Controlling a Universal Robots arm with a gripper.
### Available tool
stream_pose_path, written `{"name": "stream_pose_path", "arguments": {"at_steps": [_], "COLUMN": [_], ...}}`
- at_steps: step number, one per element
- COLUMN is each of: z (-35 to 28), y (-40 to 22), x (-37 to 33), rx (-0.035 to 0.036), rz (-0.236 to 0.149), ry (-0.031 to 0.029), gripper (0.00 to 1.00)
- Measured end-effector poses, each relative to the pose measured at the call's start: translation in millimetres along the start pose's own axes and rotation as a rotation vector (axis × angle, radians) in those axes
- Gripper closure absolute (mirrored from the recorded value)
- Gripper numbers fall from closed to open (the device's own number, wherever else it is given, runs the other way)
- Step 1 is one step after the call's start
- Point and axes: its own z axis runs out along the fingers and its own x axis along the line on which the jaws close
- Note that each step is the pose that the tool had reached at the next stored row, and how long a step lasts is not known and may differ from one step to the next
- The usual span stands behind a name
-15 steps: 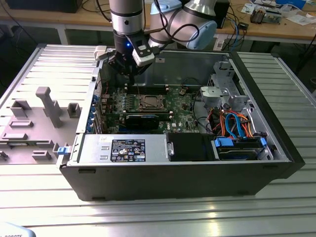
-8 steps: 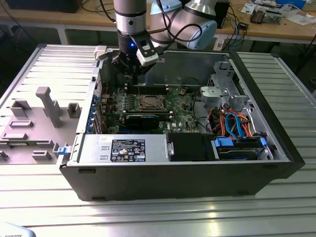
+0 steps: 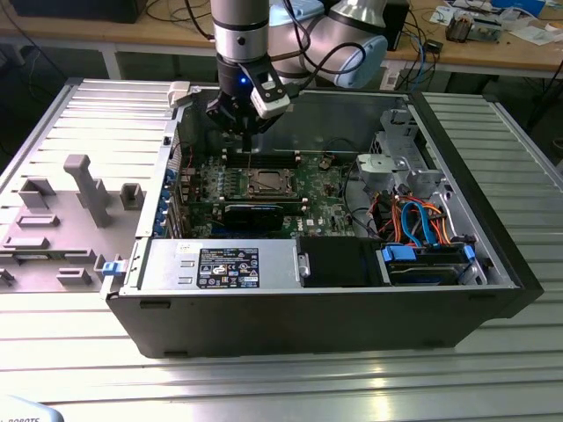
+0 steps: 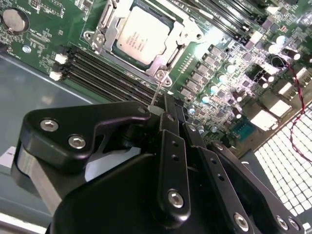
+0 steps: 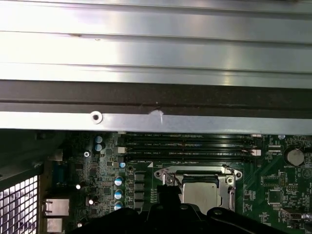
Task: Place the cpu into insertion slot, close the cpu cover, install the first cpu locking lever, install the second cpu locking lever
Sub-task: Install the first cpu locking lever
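In the exterior view, the grey fixture plate (image 3: 79, 193) lies on the exterior view's left, beside the open computer case (image 3: 308, 316). The gripper (image 3: 239, 123) hangs inside the case, just above the far edge of the insertion slot (image 3: 264, 183). The cabled drive bay (image 3: 422, 255) sits well apart, to the exterior view's right. In the second wrist view the cpu (image 4: 144, 31) already lies flat in the slot, silver top up. The cpu cover (image 4: 108, 36) is down around it, framing the chip through its window. The gripper's fingers are drawn almost together, and a thin locking lever (image 4: 155, 92) appears pinched at their tips. The lever's long axis runs from the socket corner beside the memory slots (image 4: 102, 68) up to the fingertips, so it points off the board rather than lying along the socket edge. The chip is square and has no long axis; its edges sit parallel to the cover. To do this step well, I judge the lever should be swung down about its hinge, nudged sideways under its catch, and kept in a firm pinch so the wire does not slip
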Motion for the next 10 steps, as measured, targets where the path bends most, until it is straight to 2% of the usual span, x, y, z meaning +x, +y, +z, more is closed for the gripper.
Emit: {"name": "stream_pose_path", "arguments": {"at_steps": [3,10], "z": [0.5,0.6], "y": [-0.1,-0.1], "x": [-4.5,-5.2], "rx": [0.0000,0.0000], "rz": [0.000,0.000], "ry": [0.0000,0.0000], "gripper": [0.89,0.89]}}
